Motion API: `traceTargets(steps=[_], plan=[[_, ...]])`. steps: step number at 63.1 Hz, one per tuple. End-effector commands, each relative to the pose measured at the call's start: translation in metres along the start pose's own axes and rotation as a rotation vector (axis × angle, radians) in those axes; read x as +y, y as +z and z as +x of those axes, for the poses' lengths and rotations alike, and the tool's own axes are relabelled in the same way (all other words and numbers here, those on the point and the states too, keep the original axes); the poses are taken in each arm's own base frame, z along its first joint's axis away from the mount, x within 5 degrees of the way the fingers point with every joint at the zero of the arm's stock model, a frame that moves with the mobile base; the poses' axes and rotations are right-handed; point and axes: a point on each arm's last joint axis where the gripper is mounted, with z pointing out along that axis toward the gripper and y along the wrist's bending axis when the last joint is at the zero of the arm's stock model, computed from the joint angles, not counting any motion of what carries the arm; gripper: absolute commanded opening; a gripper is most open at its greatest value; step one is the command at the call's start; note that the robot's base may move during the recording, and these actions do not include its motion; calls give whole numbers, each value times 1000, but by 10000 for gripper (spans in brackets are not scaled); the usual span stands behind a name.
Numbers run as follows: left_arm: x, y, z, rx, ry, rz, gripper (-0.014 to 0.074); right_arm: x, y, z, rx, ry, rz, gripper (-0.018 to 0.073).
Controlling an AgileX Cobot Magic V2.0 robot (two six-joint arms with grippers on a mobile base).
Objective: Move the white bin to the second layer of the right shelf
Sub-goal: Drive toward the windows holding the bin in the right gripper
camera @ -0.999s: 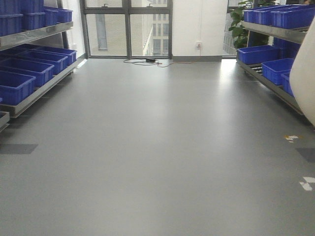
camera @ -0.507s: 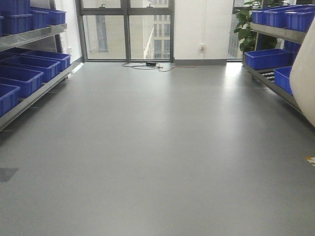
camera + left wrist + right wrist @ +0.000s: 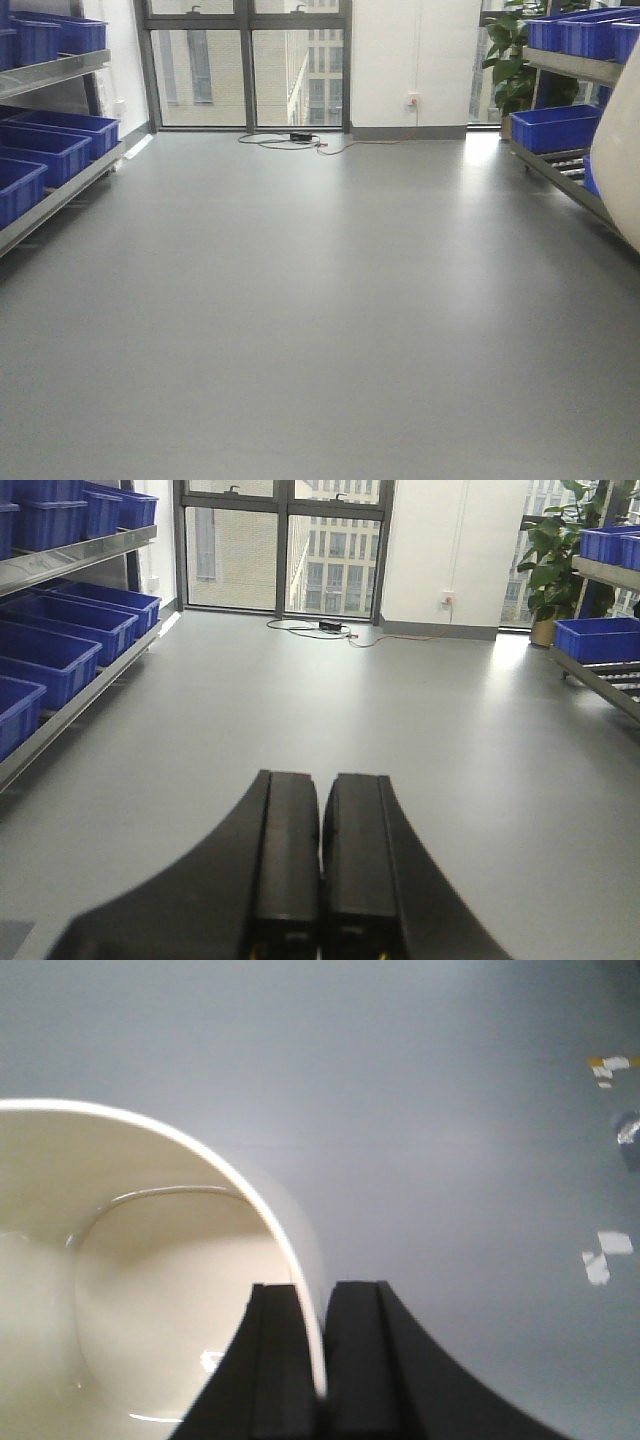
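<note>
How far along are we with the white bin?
Done: the right gripper holds the white bin, jaws shut on its wall, above the floor. In hand: carrying it along the aisle. To do: set it on the right shelf second layer; left gripper shut, empty.

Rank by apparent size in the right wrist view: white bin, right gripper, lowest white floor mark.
1. white bin
2. right gripper
3. lowest white floor mark
Bin and gripper are near the camera and cropped; true sizes unsure.
</note>
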Motion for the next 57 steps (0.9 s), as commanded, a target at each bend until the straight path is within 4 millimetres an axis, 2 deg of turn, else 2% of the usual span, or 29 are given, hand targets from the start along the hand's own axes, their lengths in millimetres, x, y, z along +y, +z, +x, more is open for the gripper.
traceTargets(steps=[1,57], plan=[[1,-1,0,-78,-6,1,85,1,-7,-15,-113,1,-9,52],[1,0,1,-77,-6,1,85,1,-7,-15,-112,1,-9,52]])
